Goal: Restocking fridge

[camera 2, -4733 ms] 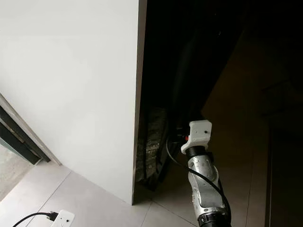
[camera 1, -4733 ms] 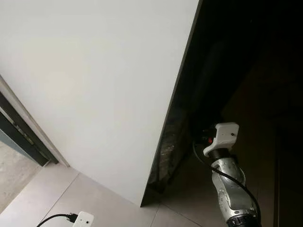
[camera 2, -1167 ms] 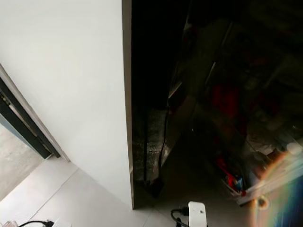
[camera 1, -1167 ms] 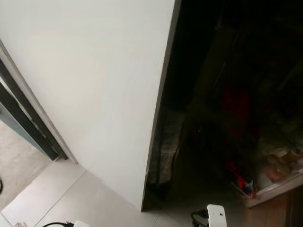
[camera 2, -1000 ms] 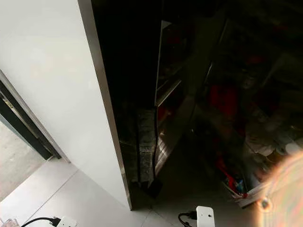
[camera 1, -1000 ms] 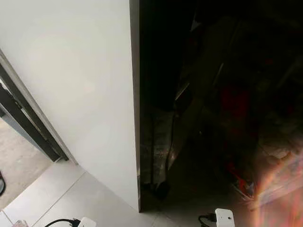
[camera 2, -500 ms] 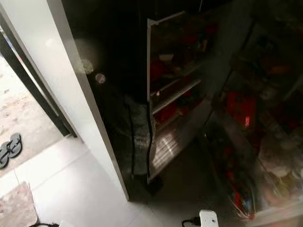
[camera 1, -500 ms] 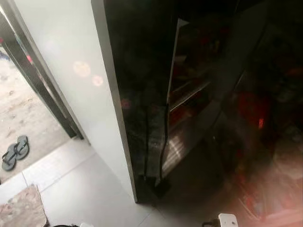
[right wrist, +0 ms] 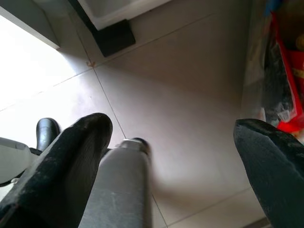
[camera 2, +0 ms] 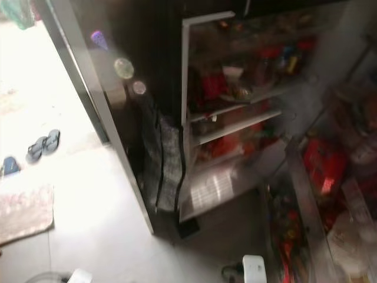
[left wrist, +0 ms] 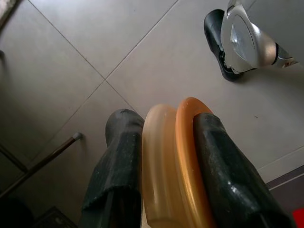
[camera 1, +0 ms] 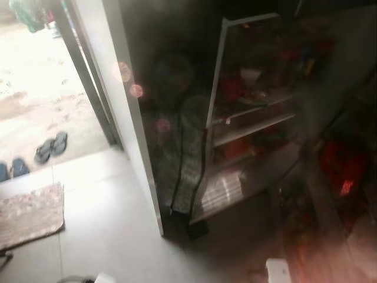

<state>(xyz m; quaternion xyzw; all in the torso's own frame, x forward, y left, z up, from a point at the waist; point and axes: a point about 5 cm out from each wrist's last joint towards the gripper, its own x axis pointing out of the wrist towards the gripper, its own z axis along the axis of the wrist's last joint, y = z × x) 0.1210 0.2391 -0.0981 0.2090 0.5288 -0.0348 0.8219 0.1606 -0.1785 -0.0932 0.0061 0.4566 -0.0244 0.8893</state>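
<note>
Robot in front of the open fridge (camera 2: 235, 106), head views pretty blurry

Shelf contents are just red and dark smears, can't tell what's what or count them. The left gripper (left wrist: 164, 142) pinches one orange-and-cream disc-shaped thing (left wrist: 173, 161) on edge between both fingers, over floor tiles (left wrist: 95, 57). The right gripper (right wrist: 180, 156) is spread wide, grasping nothing, a grey bar (right wrist: 121, 190) beside one finger. Two pairs of sandals (camera 1: 50, 146) sit by the doorway.
</note>
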